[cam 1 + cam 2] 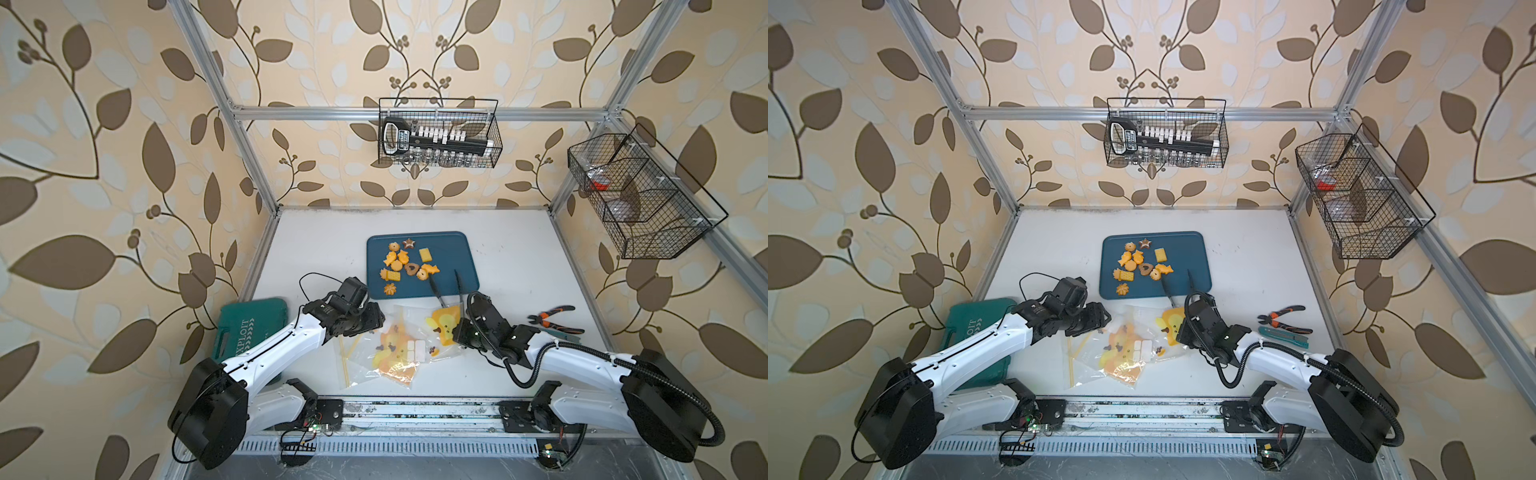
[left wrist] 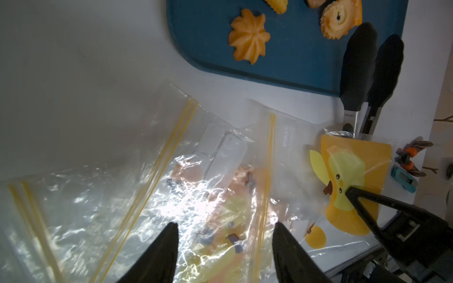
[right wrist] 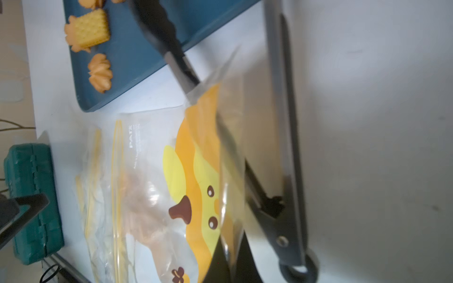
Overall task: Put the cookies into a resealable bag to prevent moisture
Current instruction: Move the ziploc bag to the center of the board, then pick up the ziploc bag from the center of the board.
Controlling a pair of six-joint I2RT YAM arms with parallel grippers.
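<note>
Right gripper (image 3: 231, 247) is clamped on the edge of the duck-print bag (image 3: 196, 171), which we judge peels it off the bag pile (image 2: 110, 196). Left gripper (image 2: 225, 230) hovers over that pile, jaws apart, ready to assist. Cookies (image 1: 409, 264) lie unbagged on the blue tray (image 1: 453, 249), left of its centre.

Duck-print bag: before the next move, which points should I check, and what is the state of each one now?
1. Hold of the right gripper on the duck-print bag: ok, shut on its edge.
2. The left gripper free: ok, jaws apart above the other bags, holding nothing.
3. Bag mouth open: cannot tell.
4. The cookies within sight: ok, lying on the blue tray.
5. The tongs clear of the bag: not ok, they overlap its corner.
</note>
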